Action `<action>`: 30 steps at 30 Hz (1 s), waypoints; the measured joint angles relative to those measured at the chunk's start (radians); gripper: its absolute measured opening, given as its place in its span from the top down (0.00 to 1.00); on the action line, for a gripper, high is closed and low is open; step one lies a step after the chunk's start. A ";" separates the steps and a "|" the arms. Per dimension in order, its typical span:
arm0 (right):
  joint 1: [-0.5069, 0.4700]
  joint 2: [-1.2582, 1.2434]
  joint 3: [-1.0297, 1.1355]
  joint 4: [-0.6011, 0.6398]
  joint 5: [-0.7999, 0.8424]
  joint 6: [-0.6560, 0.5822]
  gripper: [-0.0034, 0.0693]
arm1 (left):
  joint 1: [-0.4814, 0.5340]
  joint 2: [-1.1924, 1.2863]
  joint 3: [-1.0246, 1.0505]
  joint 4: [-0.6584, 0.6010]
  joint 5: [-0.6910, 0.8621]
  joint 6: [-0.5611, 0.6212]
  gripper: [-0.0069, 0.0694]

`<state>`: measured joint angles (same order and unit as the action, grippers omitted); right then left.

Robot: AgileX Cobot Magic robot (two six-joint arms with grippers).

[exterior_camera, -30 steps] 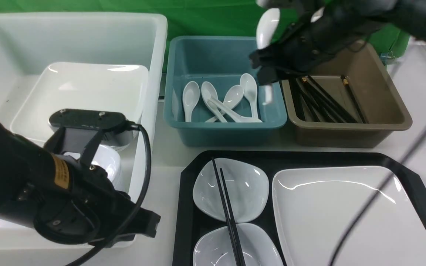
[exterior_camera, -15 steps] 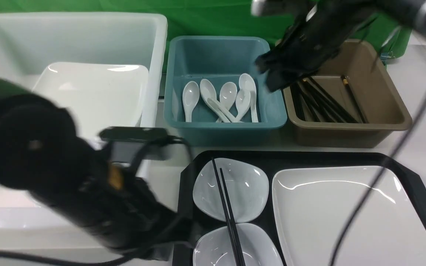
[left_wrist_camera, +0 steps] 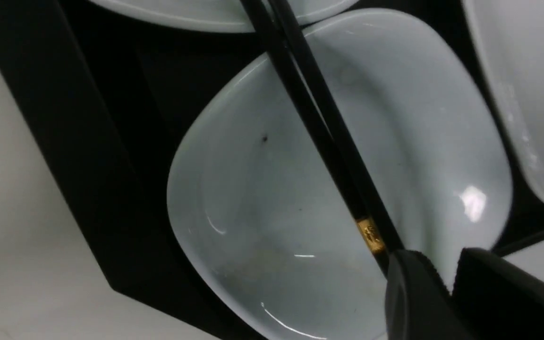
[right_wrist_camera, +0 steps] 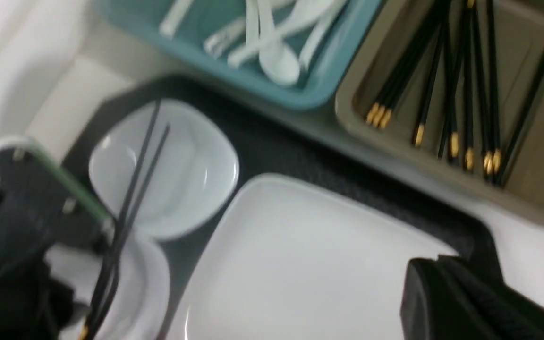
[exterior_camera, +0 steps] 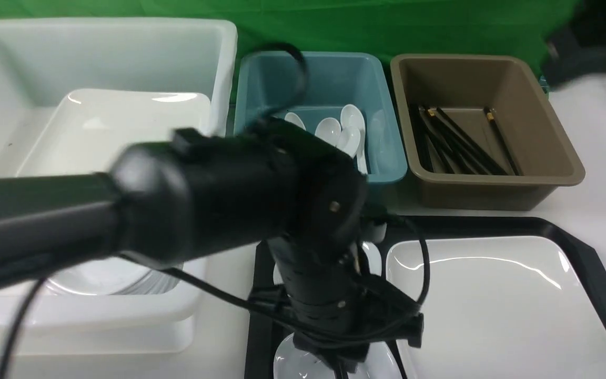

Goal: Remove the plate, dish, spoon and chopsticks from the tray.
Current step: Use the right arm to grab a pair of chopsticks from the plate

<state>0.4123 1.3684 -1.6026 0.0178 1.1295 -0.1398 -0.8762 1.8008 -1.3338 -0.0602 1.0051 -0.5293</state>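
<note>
Filling the near table [exterior_camera: 603,195], the tray [exterior_camera: 571,234] carries the plate [exterior_camera: 492,310] right, far dish [right_wrist_camera: 182,174] and near dish [left_wrist_camera: 262,212] left, chopsticks [left_wrist_camera: 319,118] across both; left gripper [left_wrist_camera: 451,283] hovers over the near dish, jaws slightly parted on nothing; right gripper [right_wrist_camera: 442,271] clenched, empty.

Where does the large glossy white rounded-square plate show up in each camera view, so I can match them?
Front view: the large glossy white rounded-square plate lies on the right half of the black plastic tray.
Left wrist view: only a slice of its rim shows, beside a small white dish crossed by black chopsticks.
Right wrist view: most of it shows, beside that dish.
Shared landmark: the tray bordering the plate.
</note>
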 joint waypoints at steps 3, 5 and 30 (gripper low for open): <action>0.000 -0.074 0.126 -0.001 -0.012 0.000 0.86 | -0.001 0.043 -0.006 0.000 0.010 -0.022 0.56; 0.000 -0.135 0.215 -0.002 -0.045 0.001 0.83 | -0.001 0.073 -0.007 0.003 0.014 -0.029 0.43; 0.025 -0.201 0.432 0.133 -0.115 0.044 0.43 | 0.096 -0.052 -0.235 0.216 0.198 0.077 0.56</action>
<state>0.4374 1.1670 -1.1704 0.1513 1.0148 -0.0960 -0.7802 1.7487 -1.5686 0.1554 1.2029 -0.4522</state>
